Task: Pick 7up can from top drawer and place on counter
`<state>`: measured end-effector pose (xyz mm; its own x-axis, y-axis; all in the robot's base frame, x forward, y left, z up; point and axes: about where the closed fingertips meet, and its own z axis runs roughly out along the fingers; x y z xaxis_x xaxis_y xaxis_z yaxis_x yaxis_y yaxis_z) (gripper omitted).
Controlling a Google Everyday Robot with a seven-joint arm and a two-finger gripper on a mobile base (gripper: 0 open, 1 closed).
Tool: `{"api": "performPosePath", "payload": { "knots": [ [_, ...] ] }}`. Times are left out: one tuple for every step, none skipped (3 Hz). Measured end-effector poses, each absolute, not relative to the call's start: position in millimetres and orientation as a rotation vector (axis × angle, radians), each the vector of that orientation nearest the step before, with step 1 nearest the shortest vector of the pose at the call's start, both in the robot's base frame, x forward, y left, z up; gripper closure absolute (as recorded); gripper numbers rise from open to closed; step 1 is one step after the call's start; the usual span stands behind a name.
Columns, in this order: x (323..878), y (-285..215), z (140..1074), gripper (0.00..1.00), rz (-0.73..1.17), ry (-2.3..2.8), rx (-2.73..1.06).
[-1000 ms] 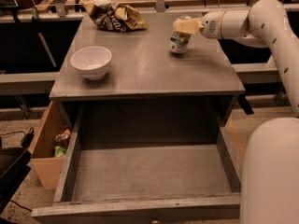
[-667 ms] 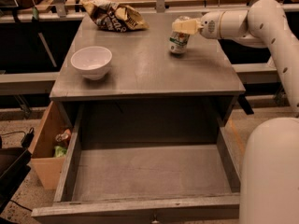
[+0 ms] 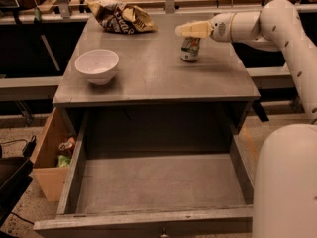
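While upright, 7up can [image 3: 190, 51] between tool's open fingers

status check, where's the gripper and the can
Gripper open around the can, far right. Can upright on the counter, drawer open. Bowl and chip bag well away from it.

No words or numbers can be read anywhere. The can [image 3: 190, 49] in the upper right has green marks, too small to read. The bag [image 3: 121, 18] at the top has print, also unreadable. The gripper [image 3: 184, 30] sits open around the can.
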<state>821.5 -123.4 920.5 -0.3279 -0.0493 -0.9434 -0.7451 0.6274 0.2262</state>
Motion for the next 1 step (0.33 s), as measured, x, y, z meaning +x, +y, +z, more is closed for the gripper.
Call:
{"api": "performPosePath", "payload": {
  "knots": [
    [821.6,-123.3,920.5,0.00,0.814,1.782,-0.644]
  ]
}}
